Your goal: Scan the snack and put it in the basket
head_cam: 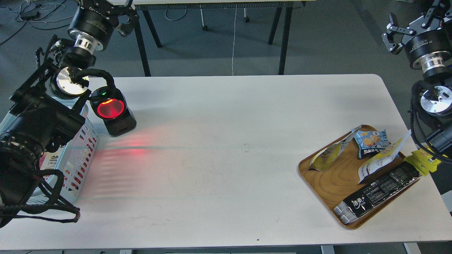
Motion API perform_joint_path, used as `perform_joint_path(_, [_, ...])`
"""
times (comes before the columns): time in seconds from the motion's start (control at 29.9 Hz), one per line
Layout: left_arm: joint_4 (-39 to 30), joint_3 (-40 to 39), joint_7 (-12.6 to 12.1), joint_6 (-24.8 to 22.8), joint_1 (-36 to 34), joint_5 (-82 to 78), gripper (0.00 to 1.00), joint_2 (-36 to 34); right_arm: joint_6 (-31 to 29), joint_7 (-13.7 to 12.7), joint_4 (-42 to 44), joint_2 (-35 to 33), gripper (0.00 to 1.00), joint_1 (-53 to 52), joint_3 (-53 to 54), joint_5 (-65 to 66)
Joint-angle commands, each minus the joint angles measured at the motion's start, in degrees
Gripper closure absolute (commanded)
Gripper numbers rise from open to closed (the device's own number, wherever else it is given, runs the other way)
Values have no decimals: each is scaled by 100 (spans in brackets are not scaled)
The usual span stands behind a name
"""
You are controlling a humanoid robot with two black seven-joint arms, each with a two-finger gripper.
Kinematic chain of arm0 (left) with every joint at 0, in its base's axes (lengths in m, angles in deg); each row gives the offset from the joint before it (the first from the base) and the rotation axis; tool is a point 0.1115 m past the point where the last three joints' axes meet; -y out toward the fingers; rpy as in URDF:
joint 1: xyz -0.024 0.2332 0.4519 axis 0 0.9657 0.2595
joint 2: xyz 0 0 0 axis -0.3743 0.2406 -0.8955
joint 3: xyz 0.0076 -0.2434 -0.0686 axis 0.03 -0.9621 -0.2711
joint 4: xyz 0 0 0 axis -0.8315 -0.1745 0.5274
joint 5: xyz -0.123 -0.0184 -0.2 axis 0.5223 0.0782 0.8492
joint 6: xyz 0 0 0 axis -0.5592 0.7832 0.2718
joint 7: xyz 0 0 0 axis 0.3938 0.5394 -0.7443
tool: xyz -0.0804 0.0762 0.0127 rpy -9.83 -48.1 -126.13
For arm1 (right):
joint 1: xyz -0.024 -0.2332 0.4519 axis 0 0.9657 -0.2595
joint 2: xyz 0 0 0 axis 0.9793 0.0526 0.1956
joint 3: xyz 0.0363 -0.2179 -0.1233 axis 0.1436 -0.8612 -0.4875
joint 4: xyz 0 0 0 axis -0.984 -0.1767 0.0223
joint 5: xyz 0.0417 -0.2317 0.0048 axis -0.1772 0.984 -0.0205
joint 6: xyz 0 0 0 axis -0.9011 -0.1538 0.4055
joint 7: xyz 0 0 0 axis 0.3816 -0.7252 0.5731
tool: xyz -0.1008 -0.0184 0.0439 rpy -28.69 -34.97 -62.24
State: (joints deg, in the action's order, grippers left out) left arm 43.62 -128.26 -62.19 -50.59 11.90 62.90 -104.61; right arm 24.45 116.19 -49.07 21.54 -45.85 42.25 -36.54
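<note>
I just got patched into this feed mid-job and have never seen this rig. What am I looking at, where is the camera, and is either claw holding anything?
This is one view from the robot's own head, looking forward and down onto a white table. The black machinery at both edges is its two arms. The left claw is raised at the top left, the right claw at the top right; both are beyond the table and neither appears to hold anything, and both are open.

At the left stand a light blue basket and a scanner glowing red. At the right a wooden tray holds the yellow-and-white snack pouch, a small blue packet, a longer white-and-yellow packet and a long black packet.
</note>
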Motion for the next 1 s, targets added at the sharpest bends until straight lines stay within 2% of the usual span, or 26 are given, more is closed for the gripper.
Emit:
perform_joint_path(0.0, [-17, 6, 53, 14, 22, -6, 0, -6, 1, 1, -10, 1, 1, -30, 11, 0])
perform_joint_path(0.13, [18, 6, -9, 14, 40, -6, 0, -6, 1, -26, -141, -69, 1, -56, -33, 0])
perform_joint_path(0.3, [18, 6, 26, 23, 40, 2, 0, -6, 1, -26, -554, -331, 1, -415, -182, 105])
perform_joint_path(0.47, [9, -3, 18, 0, 136, 2, 0, -50, 1, 1, -1213, -850, 1, -1022, -420, 992])
perform_joint_path(0.57, [-44, 6, 9, 0, 154, 2, 0, -129, 1, 1, -1933, -1333, 1, -1190, -455, 1493])
perform_joint_path(0.67, [-44, 15, -9, 0, 189, 2, 0, -173, 1, 9, -2373, -1501, 1, -1478, -630, 2212])
perform_joint_path(0.87, [-157, 6, 0, 0, 198, 2, 0, -182, 1, 45, -3348, -1685, 1, -2629, -2026, 2838])
perform_joint_path(0.97, [-184, 6, 17, 0, 215, 2, 0, -191, 1, 85, -3911, -1721, 1, -3508, -2940, 3750])
